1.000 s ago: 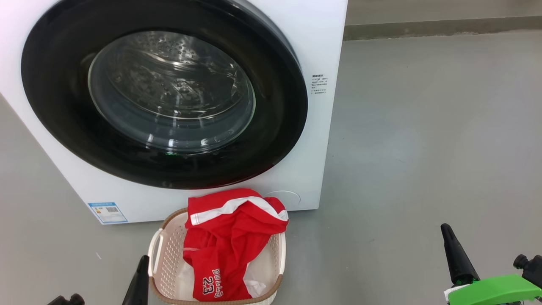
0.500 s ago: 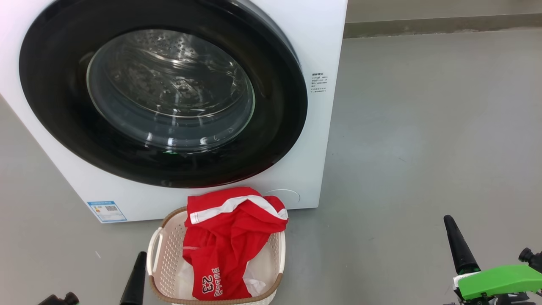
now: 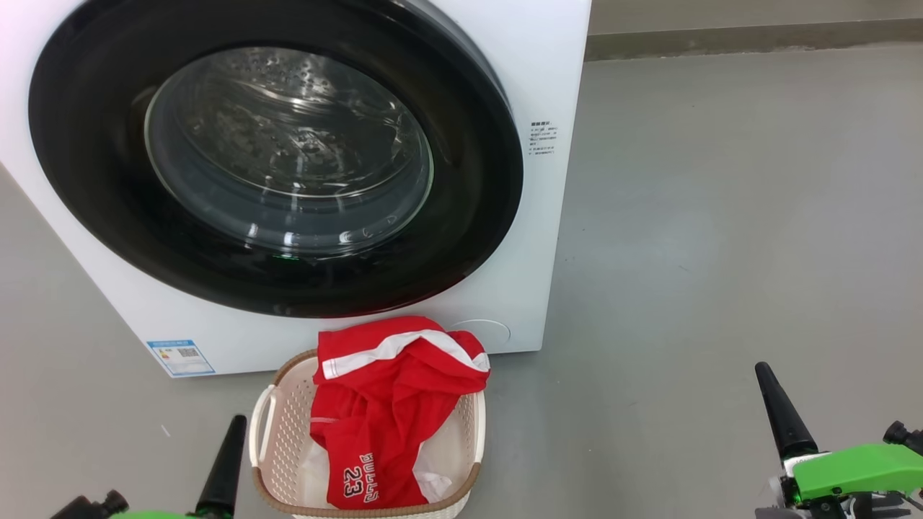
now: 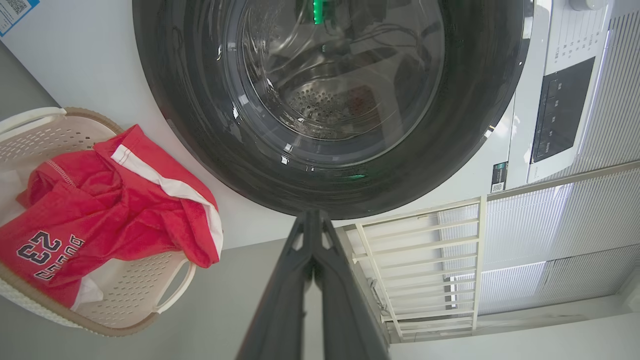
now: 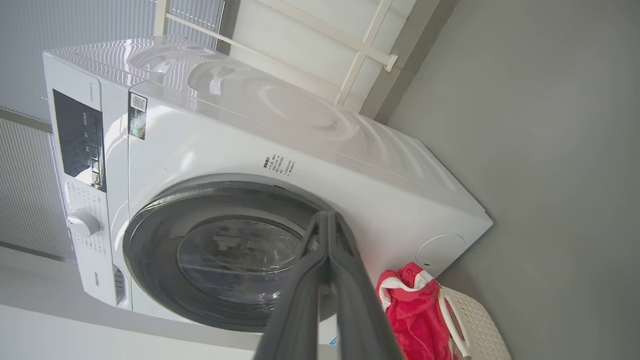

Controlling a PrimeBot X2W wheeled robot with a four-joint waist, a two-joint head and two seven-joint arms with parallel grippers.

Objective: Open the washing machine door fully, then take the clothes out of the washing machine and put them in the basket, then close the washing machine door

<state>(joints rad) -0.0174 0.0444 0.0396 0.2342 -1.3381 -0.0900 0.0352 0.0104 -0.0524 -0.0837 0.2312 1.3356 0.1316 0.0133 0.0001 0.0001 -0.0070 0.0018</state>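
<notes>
Nudging slightly upward at the lower corners, we hold left gripper (image 3: 236, 422) and right gripper (image 3: 761, 369) pinched shut, empty. Washing machine door (image 3: 288, 151) sits closed, clothes (image 3: 382, 418) in basket (image 3: 285, 425) (task looks done).

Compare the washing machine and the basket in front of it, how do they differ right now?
The washing machine is large and white; the basket is small and cream with a brown rim. The washing machine is shut by its black-framed door; the basket is open on top. Seen through the door's glass, the washing machine looks empty, while the basket holds the red clothes. Both stand on the grey floor.
</notes>
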